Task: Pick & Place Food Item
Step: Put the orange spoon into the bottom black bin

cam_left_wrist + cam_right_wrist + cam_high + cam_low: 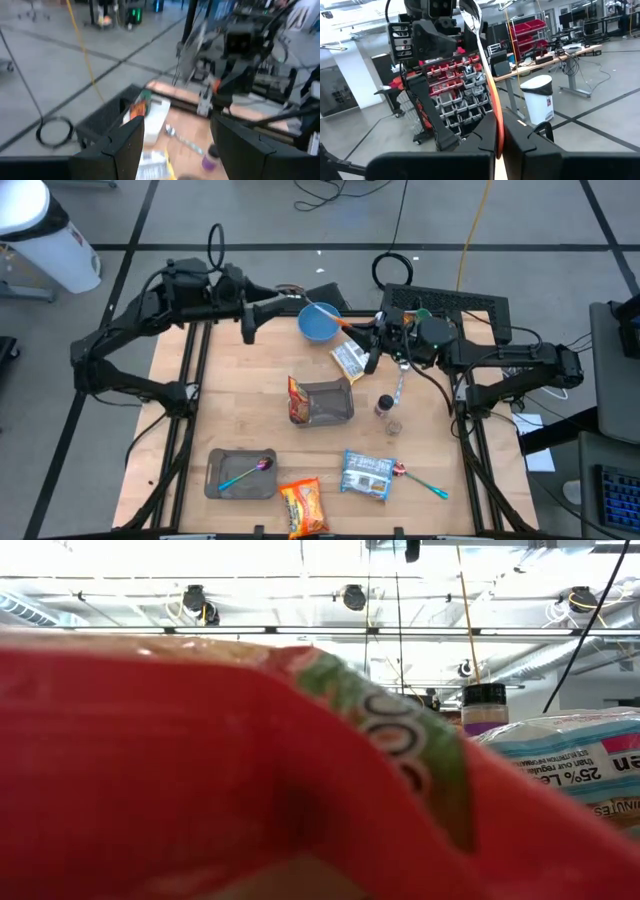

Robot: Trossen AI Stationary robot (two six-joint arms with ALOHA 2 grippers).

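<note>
Jaws of the right gripper (368, 330) were clamped on an orange-handled spoon (325, 311) over the blue bowl (320, 327) by the bench's far edge, the left gripper (249, 332) gaping empty beside it, so handing the spoon to the left gripper seemingly came next.

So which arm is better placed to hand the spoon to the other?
Right. Its fingers are shut on the spoon, whose tip reaches over the bowl. The left fingers stand open beside the bowl, holding nothing.
</note>
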